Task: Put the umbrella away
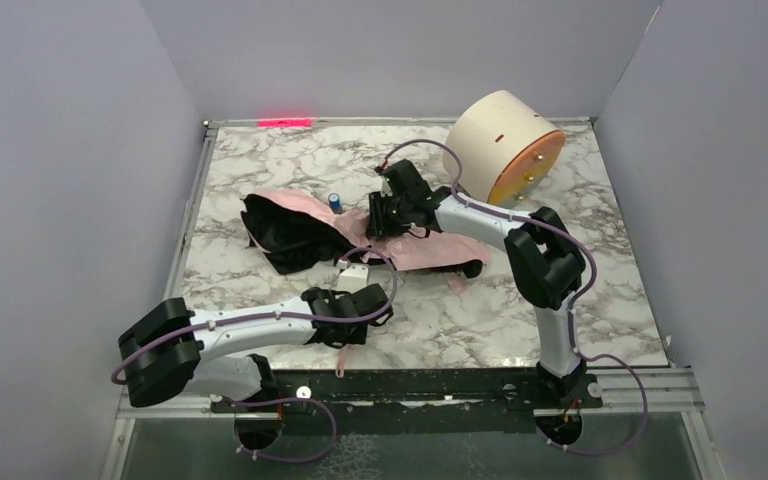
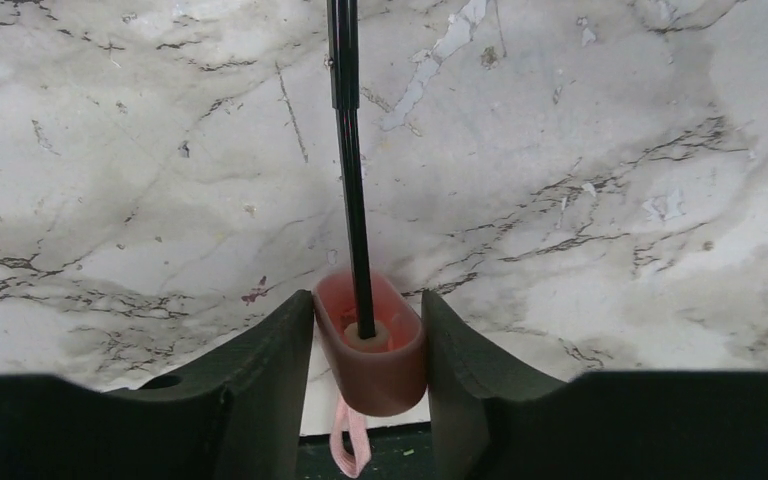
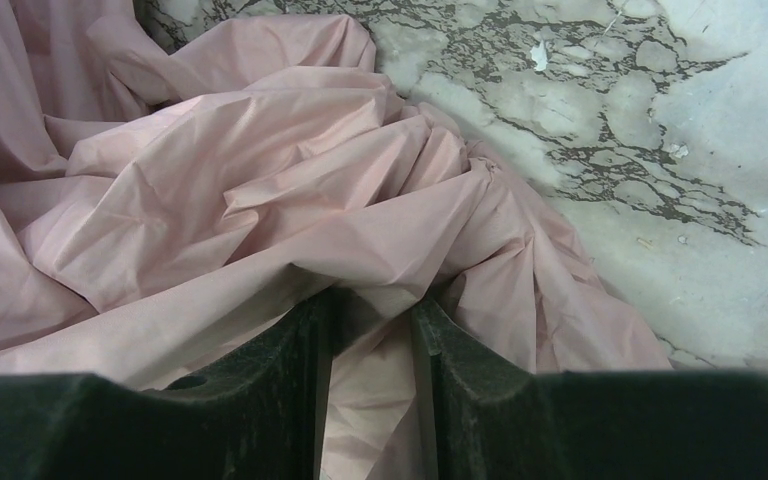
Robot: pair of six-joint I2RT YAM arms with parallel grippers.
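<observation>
The umbrella point(image 1: 300, 225) lies half open on the marble table, pale pink fabric with a black inner side. My left gripper point(image 1: 355, 290) is closing on its small pink handle point(image 2: 370, 350) near the table's front edge. The thin black shaft point(image 2: 348, 150) runs away from the handle and the pink strap point(image 2: 348, 450) hangs below it. My right gripper point(image 1: 385, 215) sits on the canopy's right side. In the right wrist view its jaws point(image 3: 372, 310) stand close together with a fold of the crumpled pink fabric point(image 3: 260, 190) between them.
A cream cylindrical drum with an orange face point(image 1: 505, 148) lies at the back right, close behind the right arm. A small blue object point(image 1: 333, 200) sits just behind the umbrella. Grey walls enclose the table on three sides. A black rail point(image 1: 410, 385) runs along the front edge.
</observation>
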